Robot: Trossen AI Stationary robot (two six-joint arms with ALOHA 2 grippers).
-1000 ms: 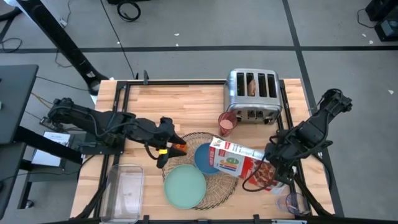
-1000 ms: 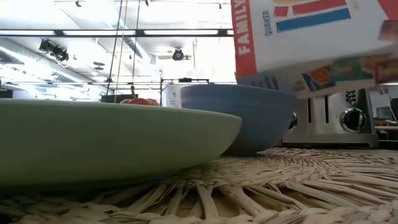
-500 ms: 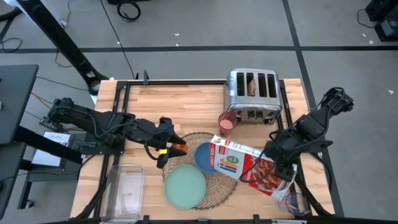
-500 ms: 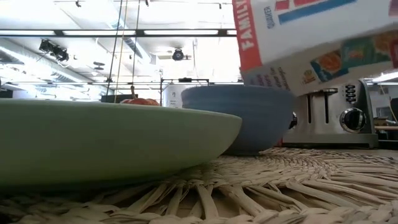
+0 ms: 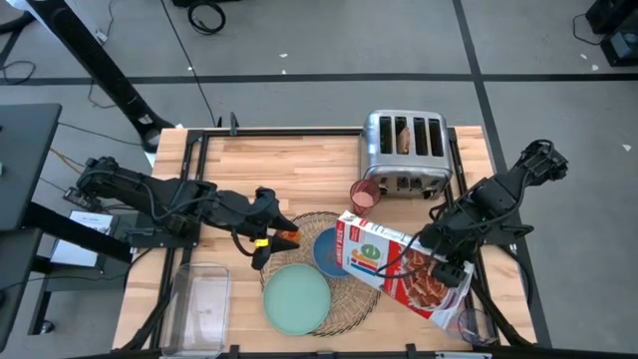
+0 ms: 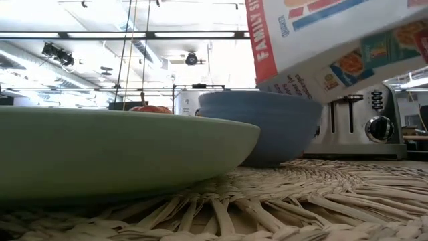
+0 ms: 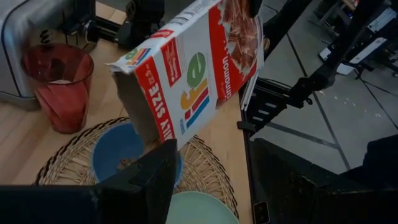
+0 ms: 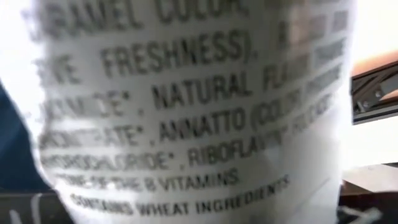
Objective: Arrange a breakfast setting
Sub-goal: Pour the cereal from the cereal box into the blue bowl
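Observation:
My right gripper [image 5: 436, 257] is shut on a tilted cereal box [image 5: 389, 261], whose open end [image 7: 134, 93] hangs over the blue bowl [image 5: 321, 254]. The bowl and the mint-green plate [image 5: 296, 297] sit on the round straw placemat [image 5: 349, 299]. The pink cup [image 5: 364, 197] stands by the toaster. A toast slice [image 5: 403, 138] sticks up in a toaster slot. My left gripper [image 5: 264, 237] is open and empty at the placemat's left edge. A red-orange thing, seemingly the apple [image 5: 286, 236], lies beside it. The spoon is out of view. My right gripper holds the cereal box near its closed end [image 5: 424, 274], coming from the table's right side. The box fills the right wrist view [image 8: 186, 112] and hides the fingers. The box is lifted clear and slants, open end lowest, above the bowl.
The chrome toaster [image 5: 404, 152] stands at the far middle. A clear plastic bin [image 5: 199, 304] sits at the near left. A clear round container [image 5: 471, 324] stands near the front right corner. Bare wood lies at the far left.
My right gripper has raised the box's closed end and tipped the box more steeply, so its open end now points further down over the blue bowl.

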